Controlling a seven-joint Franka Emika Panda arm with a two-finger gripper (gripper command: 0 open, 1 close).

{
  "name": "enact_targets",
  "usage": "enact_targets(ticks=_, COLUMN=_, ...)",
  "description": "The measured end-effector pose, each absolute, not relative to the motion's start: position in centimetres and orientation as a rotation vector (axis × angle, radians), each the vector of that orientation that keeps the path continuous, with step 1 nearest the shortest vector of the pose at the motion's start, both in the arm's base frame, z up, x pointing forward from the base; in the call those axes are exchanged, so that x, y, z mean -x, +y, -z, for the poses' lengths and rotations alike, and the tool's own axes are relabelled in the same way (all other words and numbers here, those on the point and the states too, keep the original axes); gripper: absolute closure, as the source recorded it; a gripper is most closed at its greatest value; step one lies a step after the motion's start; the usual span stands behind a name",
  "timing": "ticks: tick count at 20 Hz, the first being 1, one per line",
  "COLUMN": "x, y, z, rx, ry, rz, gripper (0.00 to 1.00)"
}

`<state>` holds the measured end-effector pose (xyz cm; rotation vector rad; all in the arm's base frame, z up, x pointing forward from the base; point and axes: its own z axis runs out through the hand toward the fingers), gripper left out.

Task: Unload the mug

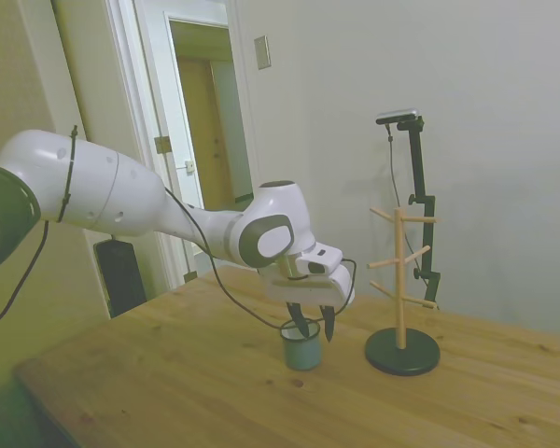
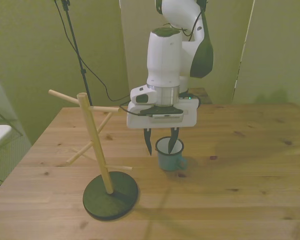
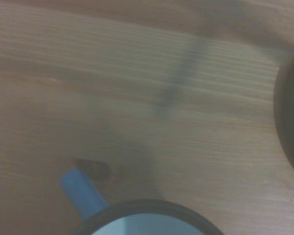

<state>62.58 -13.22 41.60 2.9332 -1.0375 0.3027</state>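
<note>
The mug (image 2: pixel 169 154) stands upright on the worktop (image 2: pixel 250 175), well in from every edge, beside the rack (image 2: pixel 97 150), whose pegs are bare. The hand (image 2: pixel 162 145) is spread, released: one finger outside the rim, the other over the opening. Judged light, rigid and smooth-glazed, hence slippery; pinch the wall across the rim, clear of the handle (image 3: pixel 81 191).
</note>
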Motion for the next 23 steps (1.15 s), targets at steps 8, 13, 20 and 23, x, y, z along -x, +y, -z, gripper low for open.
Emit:
enact_targets(ticks=8, x=-59.1, y=-10.6, z=-45.4, rx=-2.956, ry=-1.007, rz=-0.361, gripper=0.00)
enact_targets(ticks=13, x=-52.9, y=-8.1, z=-45.6, rx=-2.967, ry=-0.961, rz=-0.334, gripper=0.00)
enact_targets(ticks=20, x=-43.8, y=-4.4, z=-43.2, rx=-2.987, ry=-0.882, rz=-0.310, gripper=0.00)
enact_targets(ticks=23, x=-42.4, y=-3.4, z=-42.3, rx=-2.991, ry=-0.850, rz=-0.288, gripper=0.00)
